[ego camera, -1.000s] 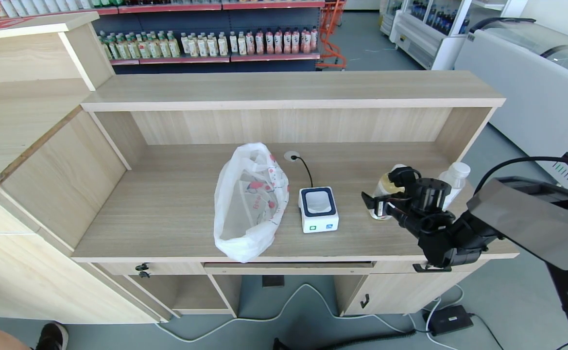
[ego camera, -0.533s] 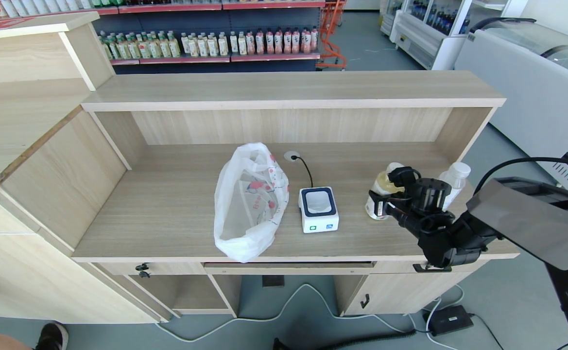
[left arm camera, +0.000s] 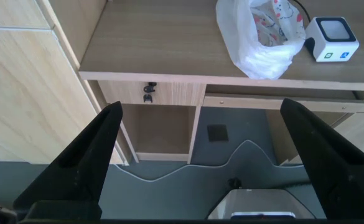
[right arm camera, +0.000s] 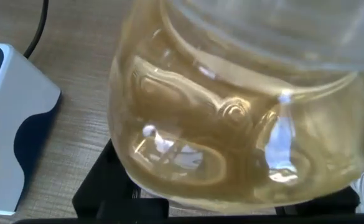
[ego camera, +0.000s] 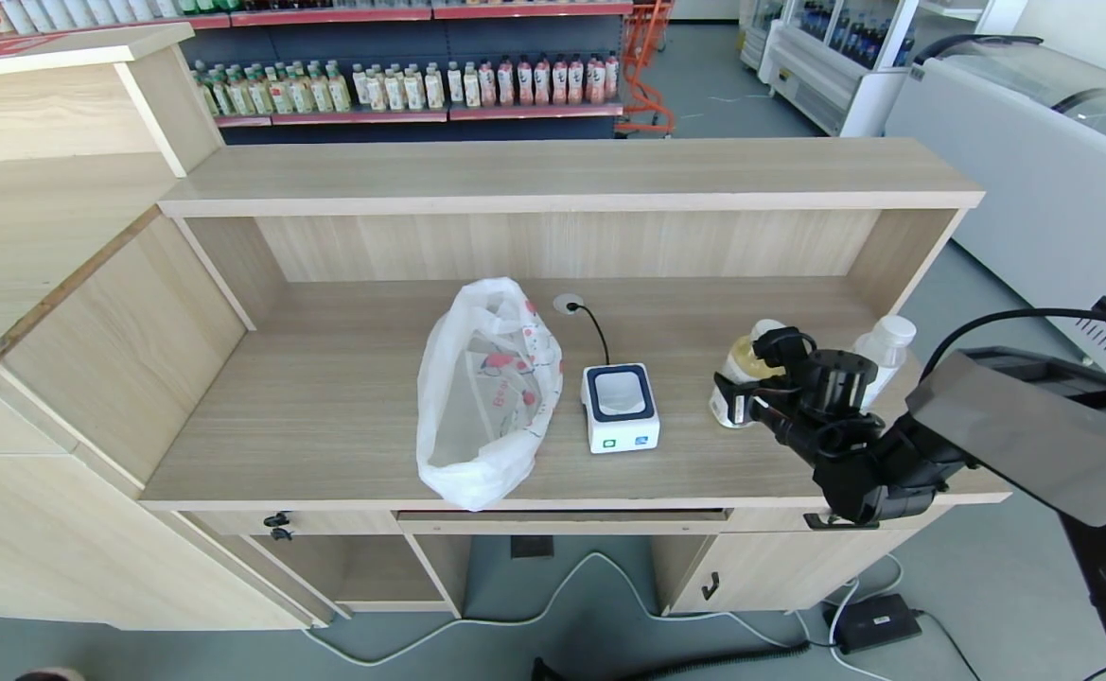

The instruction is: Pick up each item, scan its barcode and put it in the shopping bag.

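— State of the right gripper (ego camera: 749,378)?
— Clamped on a clear plastic bottle of pale yellow liquid (ego camera: 744,364), one black finger on each side, at the right part of the light wooden counter (ego camera: 325,416). Upright (cannot tell whether resting on the wood or just raised).
— From the wrist?
— Pressed close against the black fingers, the yellow liquid and moulded swirls (right arm camera: 231,124) plain to see.
— Around it?
— To the left, near but apart, a white box-shaped scanner with a dark blue frame (ego camera: 620,407), cabled to a hole in the counter. Just beside that, on its far side, a white plastic shopping bag with red print (ego camera: 486,392), lying with its mouth open toward the front edge. Behind the right gripper, a clear bottle with a white cap (ego camera: 884,355), standing.
— And the left gripper (left arm camera: 201,112)?
— Spread wide, holding nothing, off the front of the counter, above the grey floor (left arm camera: 169,193).
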Controlling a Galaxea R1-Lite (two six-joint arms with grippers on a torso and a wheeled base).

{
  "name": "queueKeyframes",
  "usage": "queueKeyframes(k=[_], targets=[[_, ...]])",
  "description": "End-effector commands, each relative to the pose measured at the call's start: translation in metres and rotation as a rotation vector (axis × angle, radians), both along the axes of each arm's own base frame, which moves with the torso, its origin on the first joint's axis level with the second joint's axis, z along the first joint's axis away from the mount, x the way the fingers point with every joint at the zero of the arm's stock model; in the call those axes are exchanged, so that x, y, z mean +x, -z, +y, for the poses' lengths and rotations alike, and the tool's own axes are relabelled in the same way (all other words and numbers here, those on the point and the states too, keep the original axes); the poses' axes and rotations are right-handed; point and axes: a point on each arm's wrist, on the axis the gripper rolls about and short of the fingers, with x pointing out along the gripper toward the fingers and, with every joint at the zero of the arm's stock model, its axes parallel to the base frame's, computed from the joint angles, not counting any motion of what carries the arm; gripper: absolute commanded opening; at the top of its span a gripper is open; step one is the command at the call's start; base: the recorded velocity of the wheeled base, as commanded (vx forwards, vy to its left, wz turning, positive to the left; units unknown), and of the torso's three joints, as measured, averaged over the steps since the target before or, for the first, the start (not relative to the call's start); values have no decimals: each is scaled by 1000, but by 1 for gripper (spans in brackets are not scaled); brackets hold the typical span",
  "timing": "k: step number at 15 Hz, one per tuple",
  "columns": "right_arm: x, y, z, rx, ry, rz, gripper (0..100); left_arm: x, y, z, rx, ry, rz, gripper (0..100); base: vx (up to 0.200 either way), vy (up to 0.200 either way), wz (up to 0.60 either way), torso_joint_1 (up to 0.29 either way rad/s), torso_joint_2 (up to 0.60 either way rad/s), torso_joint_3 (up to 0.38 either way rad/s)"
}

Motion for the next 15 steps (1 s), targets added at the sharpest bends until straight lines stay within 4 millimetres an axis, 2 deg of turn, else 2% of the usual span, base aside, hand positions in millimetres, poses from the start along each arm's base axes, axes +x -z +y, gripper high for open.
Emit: queueKeyframes(k=[1, 2, 5, 8, 11, 13, 14, 15], targets=[[-1, 0, -1, -1, 0, -6, 0, 0, 0, 0, 0, 0, 0, 100, 0, 0, 0, 0, 0, 0], [-1, -3, -5, 4, 3, -17, 0, 0, 0, 0, -1, 0, 0, 100, 0, 0, 0, 0, 0, 0], [-17, -38, -16, 28, -71, -19, 0, 0, 0, 0, -1, 0, 0, 100, 0, 0, 0, 0, 0, 0], [-55, -79, -26, 99, -182, 21, 0, 0, 0, 0, 0, 0, 0, 100, 0, 0, 0, 0, 0, 0], [-83, -129, -29, 147, -283, -11, 0, 0, 0, 0, 0, 0, 0, 100, 0, 0, 0, 0, 0, 0], [-114, -174, -23, 226, -447, 11, 0, 0, 0, 0, 0, 0, 0, 100, 0, 0, 0, 0, 0, 0], [-128, -189, -18, 266, -517, 31, 0, 0, 0, 0, 0, 0, 0, 100, 0, 0, 0, 0, 0, 0], [-160, -217, -11, 345, -645, 69, 0, 0, 0, 0, 0, 0, 0, 100, 0, 0, 0, 0, 0, 0]])
